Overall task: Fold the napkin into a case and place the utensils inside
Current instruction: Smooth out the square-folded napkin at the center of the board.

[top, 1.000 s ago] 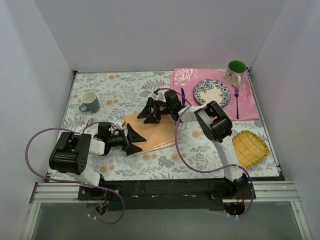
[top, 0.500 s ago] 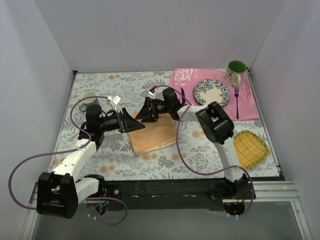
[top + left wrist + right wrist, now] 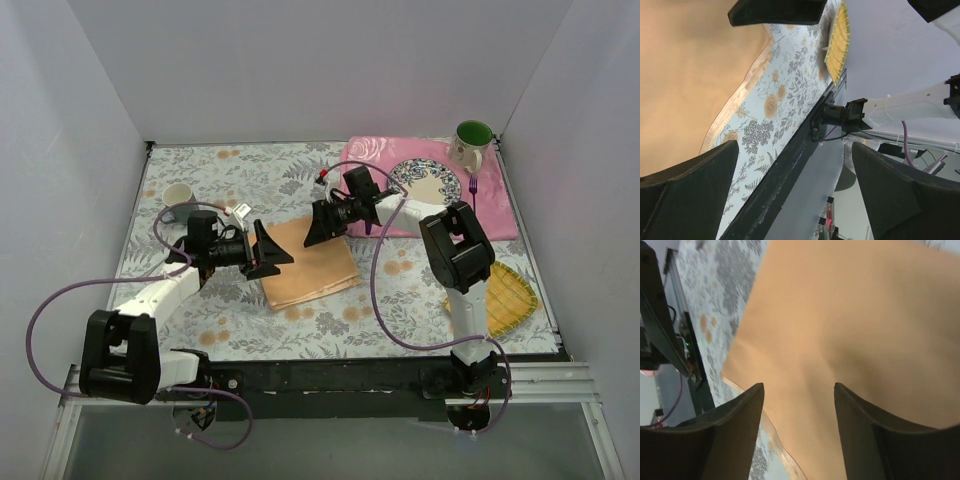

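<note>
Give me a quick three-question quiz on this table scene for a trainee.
1. Are the left gripper and right gripper, both by the napkin, open or shut?
2. True or false: the fork lies on the napkin.
3. The yellow mat lies: A) under the plate; B) near the table's near right corner; C) beside the left mug.
Key: 1 both open; 2 false, it lies on the pink placemat; 3 B.
</note>
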